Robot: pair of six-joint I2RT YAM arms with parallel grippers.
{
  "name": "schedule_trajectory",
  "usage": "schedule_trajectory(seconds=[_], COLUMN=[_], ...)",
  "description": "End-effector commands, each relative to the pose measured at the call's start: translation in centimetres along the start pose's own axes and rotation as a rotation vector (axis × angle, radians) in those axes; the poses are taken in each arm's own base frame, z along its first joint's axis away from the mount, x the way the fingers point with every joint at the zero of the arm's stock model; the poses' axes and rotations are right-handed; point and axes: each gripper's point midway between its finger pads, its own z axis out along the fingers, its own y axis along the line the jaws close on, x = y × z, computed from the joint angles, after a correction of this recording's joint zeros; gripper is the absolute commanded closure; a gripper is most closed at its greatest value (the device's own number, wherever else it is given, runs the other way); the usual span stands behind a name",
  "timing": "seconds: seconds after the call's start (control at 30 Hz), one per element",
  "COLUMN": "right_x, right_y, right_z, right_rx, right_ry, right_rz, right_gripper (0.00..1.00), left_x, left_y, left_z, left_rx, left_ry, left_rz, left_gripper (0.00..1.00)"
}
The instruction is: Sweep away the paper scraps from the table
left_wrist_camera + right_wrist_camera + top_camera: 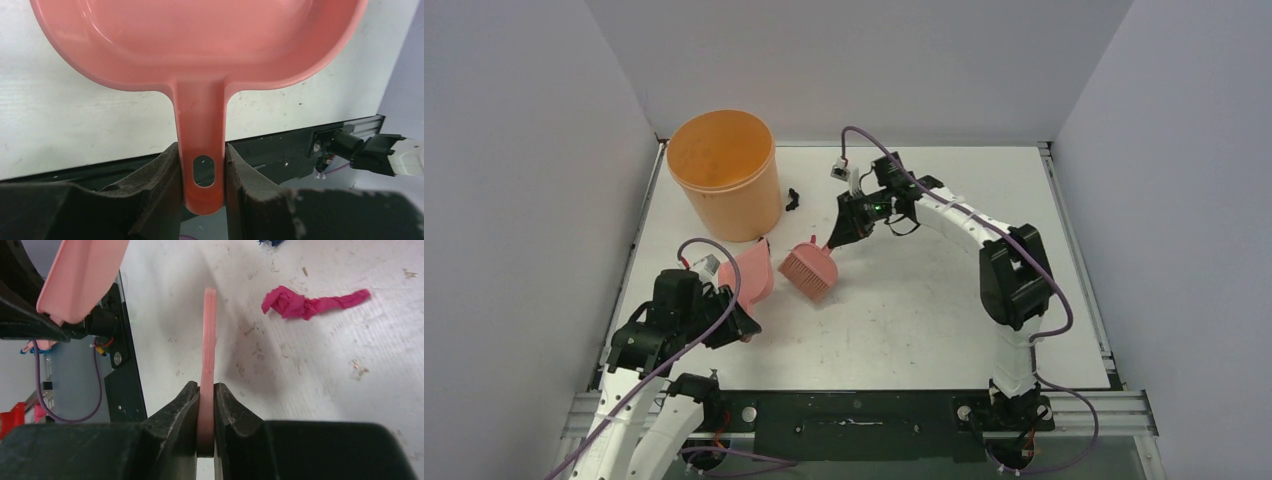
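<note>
My left gripper [202,172] is shut on the handle of the pink dustpan [200,40], which is held tilted at the table's left front [749,275]. The right gripper [206,405] is shut on the pink hand brush's handle [208,335], seen edge-on. The brush's [811,270] bristles sit just right of the dustpan. A magenta paper scrap [305,302] lies on the white table [924,320] to the right of the brush. A dark blue scrap [270,242] shows at the top edge. A black scrap [793,199] lies beside the bucket.
A tall orange bucket [724,170] stands at the back left, close behind the dustpan. Grey walls close in the table on three sides. A metal frame [854,410] runs along the near edge between the arm bases.
</note>
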Motion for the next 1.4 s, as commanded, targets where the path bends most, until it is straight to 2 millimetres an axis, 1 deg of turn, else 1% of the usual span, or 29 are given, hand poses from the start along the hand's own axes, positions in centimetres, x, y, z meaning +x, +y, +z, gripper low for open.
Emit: schedule_trajectory(seconds=[0.0,0.07,0.1,0.13,0.2,0.33,0.4,0.47,0.5,0.6,0.67,0.77,0.83,0.9,0.93,1.03,1.07,1.13,1.17,1.23,1.27,1.3,1.33,1.37], right_x=[-2.7,-2.4,-3.2,-3.6,-5.2,-7.2,-7.9,-8.0,-7.7,-5.9,-4.6,-3.4,-2.6,-1.3,-0.6,1.4,1.9,3.9,5.1,5.9,5.8,5.1,4.1,2.7], right_y=[2.2,2.4,2.6,2.7,2.4,1.4,0.1,-2.9,-4.2,-6.5,-7.6,-9.2,-10.4,-11.9,-12.9,-13.9,-13.8,-13.3,-12.5,-11.2,-10.6,-9.9,-9.1,-8.3], right_z=[4.3,6.5,7.3,7.8,8.4,9.5,10.1,10.8,11.0,11.9,11.6,9.6,7.5,4.6,2.8,-2.0,-3.5,-5.7,-6.7,-8.4,-9.4,-10.4,-11.3,-12.1], right_rx=[-0.068,-0.085,-0.098,-0.103,-0.098,-0.123,-0.100,0.033,0.082,0.135,0.161,0.213,0.251,0.315,0.351,0.430,0.443,0.469,0.459,0.410,0.393,0.381,0.368,0.354], right_ry=[-0.020,-0.034,-0.078,-0.111,-0.205,-0.322,-0.360,-0.382,-0.377,-0.347,-0.348,-0.363,-0.375,-0.374,-0.376,-0.374,-0.370,-0.286,-0.231,-0.198,-0.205,-0.224,-0.250,-0.280], right_rz=[0.072,0.114,0.109,0.129,0.199,0.336,0.378,0.462,0.491,0.580,0.624,0.653,0.659,0.682,0.695,0.698,0.684,0.672,0.682,0.657,0.636,0.605,0.563,0.515], right_gripper=[0.95,0.95,0.95,0.95,0.95,0.95,0.95,0.95,0.95,0.95,0.95,0.95,0.95,0.95,0.95,0.95,0.95,0.95,0.95,0.95,0.95,0.95,0.95,0.95], left_x=[0.3,0.5,0.5,0.6,0.6,0.7,1.0,1.1,1.2,0.9,0.8,0.8,0.8,0.9,0.9,0.7,0.6,0.4,0.3,0.3,0.3,0.3,0.3,0.2], left_y=[1.3,1.2,1.1,1.1,1.3,1.5,1.6,1.6,1.6,1.7,1.8,1.8,1.5,1.2,1.1,0.9,0.8,0.6,0.4,0.3,0.2,0.2,0.2,0.2], left_z=[-0.9,-1.2,-1.3,-1.5,-1.9,-2.1,-2.0,-2.0,-2.0,-2.5,-2.8,-2.6,-2.2,-1.7,-1.5,-1.0,-0.9,-0.9,-0.9,-0.8,-0.7,-0.7,-0.6,-0.6], left_rx=[-0.069,-0.062,-0.060,-0.061,-0.072,-0.069,-0.065,-0.063,-0.063,-0.077,-0.086,-0.080,-0.065,-0.046,-0.038,-0.041,-0.040,-0.032,-0.028,-0.023,-0.021,-0.021,-0.020,-0.018], left_ry=[-0.028,-0.037,-0.039,-0.042,-0.055,-0.079,-0.076,-0.070,-0.069,-0.083,-0.094,-0.093,-0.088,-0.076,-0.070,-0.050,-0.048,-0.047,-0.047,-0.044,-0.042,-0.041,-0.040,-0.042], left_rz=[0.016,0.011,0.009,0.011,0.011,0.002,-0.006,-0.011,-0.011,-0.003,0.003,0.003,-0.003,-0.018,-0.019,-0.013,-0.007,0.003,0.006,0.011,0.014,0.016,0.018,0.019], left_gripper=[1.00,1.00,1.00,1.00,1.00,1.00,1.00,1.00,1.00,1.00,1.00,1.00,1.00,1.00,1.00,1.00,1.00,1.00,1.00,1.00,1.00,1.00,1.00,1.00])
